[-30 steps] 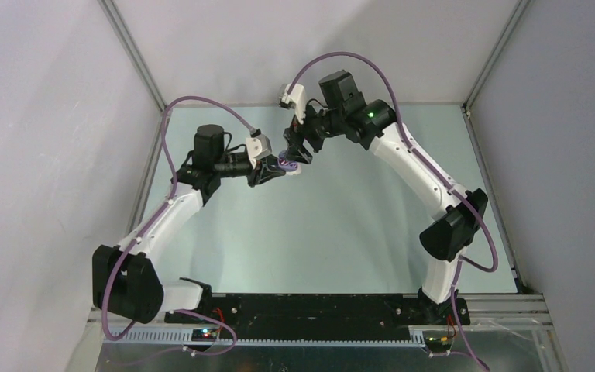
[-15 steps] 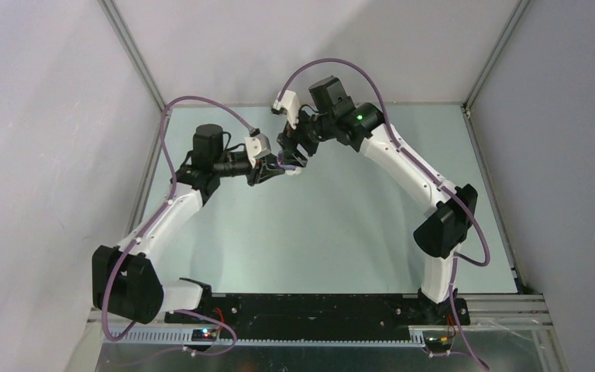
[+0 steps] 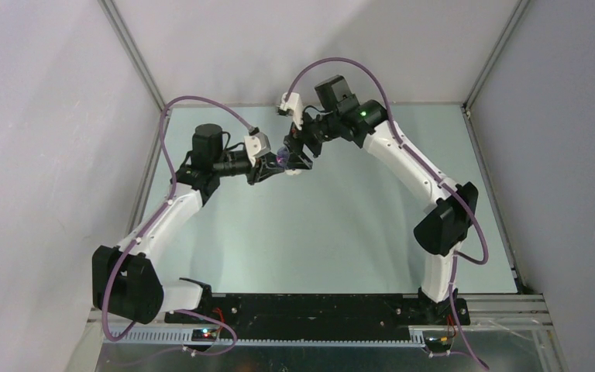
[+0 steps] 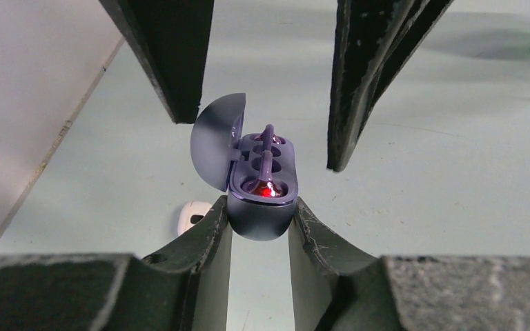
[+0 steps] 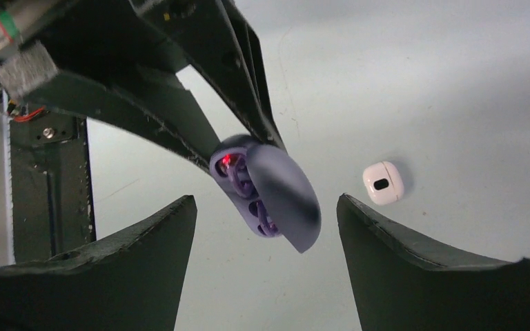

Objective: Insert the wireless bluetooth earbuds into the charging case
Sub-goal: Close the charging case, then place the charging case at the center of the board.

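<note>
The left gripper [image 4: 260, 215] clenched the open charging case [image 4: 265, 178]; the released right gripper [image 5: 266, 201] flanked it closely.

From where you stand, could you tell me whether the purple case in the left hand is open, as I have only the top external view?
Observer: Yes. The left wrist view shows the purple case with its lid swung open, clamped in the left hand.
Operator: Thank you. Is anything inside it?
Observer: Two purple earbuds sit in its wells, stems up.
Operator: And how does the right hand stand?
Observer: The right hand is open, with one finger on each side of the case and neither touching it.
</note>
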Motion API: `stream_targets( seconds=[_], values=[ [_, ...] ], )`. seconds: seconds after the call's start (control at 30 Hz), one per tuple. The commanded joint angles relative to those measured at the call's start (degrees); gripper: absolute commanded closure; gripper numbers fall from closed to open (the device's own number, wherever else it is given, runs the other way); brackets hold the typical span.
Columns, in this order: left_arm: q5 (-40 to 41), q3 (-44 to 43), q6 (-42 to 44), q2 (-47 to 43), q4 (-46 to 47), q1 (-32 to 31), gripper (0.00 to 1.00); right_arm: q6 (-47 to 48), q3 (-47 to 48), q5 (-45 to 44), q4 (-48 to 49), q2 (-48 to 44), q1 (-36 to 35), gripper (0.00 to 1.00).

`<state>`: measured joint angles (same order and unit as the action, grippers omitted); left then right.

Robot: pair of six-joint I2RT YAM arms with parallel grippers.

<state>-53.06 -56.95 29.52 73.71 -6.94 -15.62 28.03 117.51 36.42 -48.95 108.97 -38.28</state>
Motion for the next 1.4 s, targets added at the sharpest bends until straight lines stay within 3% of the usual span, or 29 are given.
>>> stream_targets(
  seconds=[0.0,0.2,0.53,0.73,0.87,0.97,1.1,1.13,1.17,1.2,1.23,1.37],
  values=[
    [-1.6,0.0,-2.0,-1.4,5.8,-0.2,1.00,3.5,0.0,7.8,-2.9,-1.7,1.9,0.20],
    [3.8,-1.0,-13.6,1.4,11.5,0.7,1.00,6.3,-0.2,8.0,-4.1,-3.3,0.8,0.21],
    [9.8,-0.9,-28.1,9.2,12.2,3.3,1.00,6.5,-13.9,-6.9,1.1,-13.4,0.7,0.22],
    [7.3,-3.6,-37.8,21.3,2.2,4.3,0.95,0.3,-23.1,-9.6,3.3,-17.1,5.1,0.22],
    [6.0,-10.1,-39.2,31.2,-8.8,5.6,0.96,-4.0,-26.8,-10.4,4.7,-18.0,9.0,0.21],
    [5.0,-13.3,-40.1,35.7,-13.3,6.4,0.90,-7.8,-28.5,-11.3,5.7,-17.9,12.1,0.19],
    [7.1,-16.9,-38.0,39.9,-20.6,6.6,0.73,-9.5,-29.1,-11.6,5.6,-17.6,14.1,0.11],
    [8.5,-18.2,-37.7,40.7,-22.0,6.6,0.55,-9.0,-28.9,-11.7,4.9,-17.6,14.2,0.09],
    [10.8,-18.6,-37.0,40.8,-23.8,6.6,0.46,-8.5,-28.4,-11.9,4.4,-17.4,14.2,0.03],
    [11.8,-19.0,-36.5,40.4,-24.9,6.8,0.13,-8.4,-27.8,-12.1,4.2,-17.4,14.2,0.02],
    [12.4,-19.1,-35.7,40.0,-25.4,6.8,0.04,-8.9,-27.6,-13.1,4.6,-17.5,14.3,0.01],
    [17.9,-20.4,-32.1,34.8,-29.8,7.4,0.00,-17.0,-25.9,-23.6,7.5,-17.9,14.5,0.01]
  ],
)
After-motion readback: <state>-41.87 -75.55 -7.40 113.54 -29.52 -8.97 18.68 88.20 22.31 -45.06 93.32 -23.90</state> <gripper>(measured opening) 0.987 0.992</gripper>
